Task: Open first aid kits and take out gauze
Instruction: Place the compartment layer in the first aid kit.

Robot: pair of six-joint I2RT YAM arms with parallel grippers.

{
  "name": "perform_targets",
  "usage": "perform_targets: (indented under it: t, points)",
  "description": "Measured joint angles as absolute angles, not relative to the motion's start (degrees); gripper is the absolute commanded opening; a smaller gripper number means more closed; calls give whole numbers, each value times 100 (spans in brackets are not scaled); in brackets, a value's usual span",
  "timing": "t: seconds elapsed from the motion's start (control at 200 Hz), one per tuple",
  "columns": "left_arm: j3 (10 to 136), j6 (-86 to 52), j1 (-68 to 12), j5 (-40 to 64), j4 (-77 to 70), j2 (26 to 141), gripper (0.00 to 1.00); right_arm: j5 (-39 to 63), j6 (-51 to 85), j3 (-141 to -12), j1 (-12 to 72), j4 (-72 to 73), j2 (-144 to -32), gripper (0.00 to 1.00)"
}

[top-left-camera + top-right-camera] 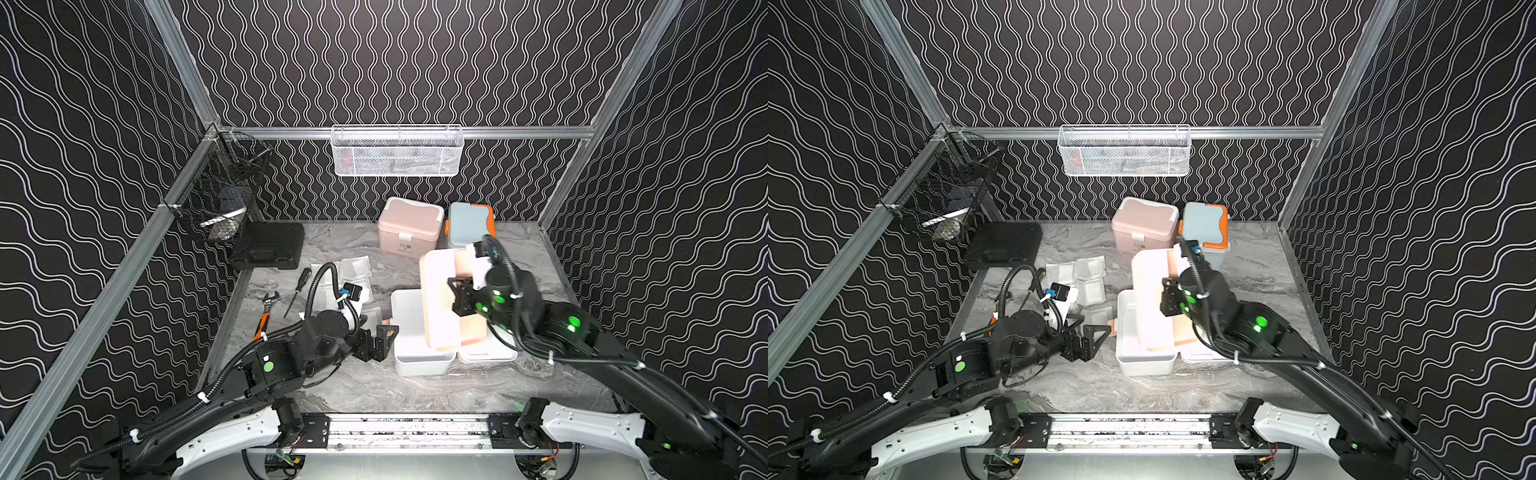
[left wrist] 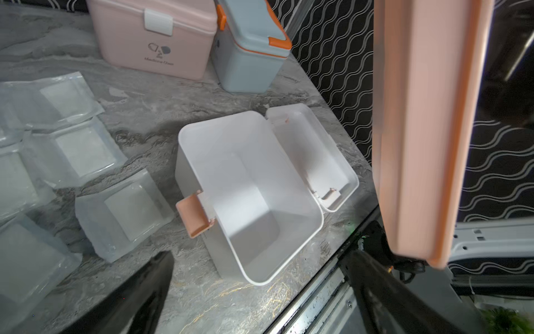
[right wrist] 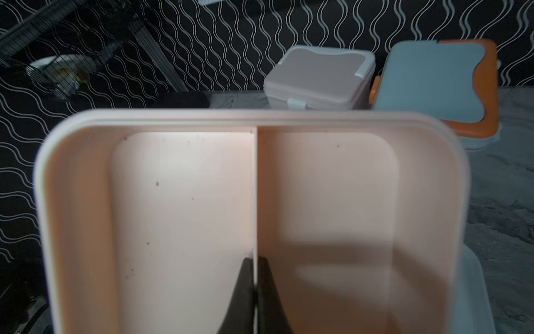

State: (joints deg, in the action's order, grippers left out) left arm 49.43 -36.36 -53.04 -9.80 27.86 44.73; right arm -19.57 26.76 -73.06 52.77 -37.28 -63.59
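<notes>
The white first aid kit [image 1: 415,360] stands open and empty, its lid [image 2: 318,153] laid flat beside it. My right gripper [image 3: 255,274] is shut on the middle divider of the kit's peach inner tray [image 1: 440,299], held tilted above the box. My left gripper [image 1: 384,336] hangs open just left of the box by its peach latch [image 2: 193,215], holding nothing. Several gauze packets [image 1: 355,268] lie on the table left of the kit. The pink kit [image 1: 409,226] and the blue-grey kit [image 1: 467,224] stand shut at the back.
A flat black case [image 1: 268,245] sits at the back left, with a screwdriver [image 1: 297,291] and a wrench [image 1: 266,311] in front of it. A black wire basket [image 1: 220,199] hangs on the left wall. A white mesh basket [image 1: 397,151] hangs on the back rail.
</notes>
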Motion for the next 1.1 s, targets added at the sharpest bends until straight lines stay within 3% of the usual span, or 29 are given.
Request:
perform_targets:
  t: [0.26,0.415,0.671,1.101]
  points:
    - [4174,-4150,-3347,504,2696,4233,99,-1452,3238,-8093,5271,-4541,-8294,0]
    - [3743,-4480,-2663,1487,2443,4176,99,-1428,3533,-8510,5249,-4984,-9030,0]
    - [3597,-4698,-2405,2217,2154,4056,99,-1601,4016,-8941,5245,-5535,-9738,0]
    - [3514,-4810,-2368,2458,1942,4077,99,-1841,4309,-8901,5135,-5793,-10191,0]
